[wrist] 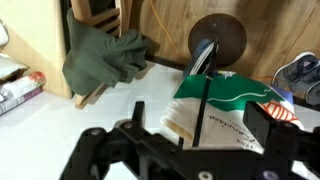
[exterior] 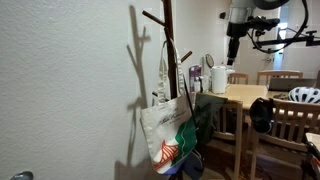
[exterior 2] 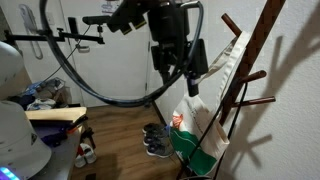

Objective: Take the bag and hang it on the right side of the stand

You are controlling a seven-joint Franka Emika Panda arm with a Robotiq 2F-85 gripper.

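A white tote bag [exterior: 168,135] with a green and red print hangs by its straps from a peg of the dark wooden stand [exterior: 168,40]. It also shows in an exterior view [exterior 2: 205,125] and from above in the wrist view [wrist: 225,100], next to the stand's round base [wrist: 217,38]. My gripper [exterior: 231,57] is open and empty. It hangs high in the air, apart from the bag, and in an exterior view [exterior 2: 190,82] it is level with the bag's straps.
A wooden table [exterior: 245,95] with chairs, a white roll of paper towels [exterior: 218,78] and a helmet [exterior: 305,95] stands beside the stand. Shoes [exterior 2: 155,140] lie on the floor. A green cloth [wrist: 105,55] lies by a wooden frame. The white wall is behind the stand.
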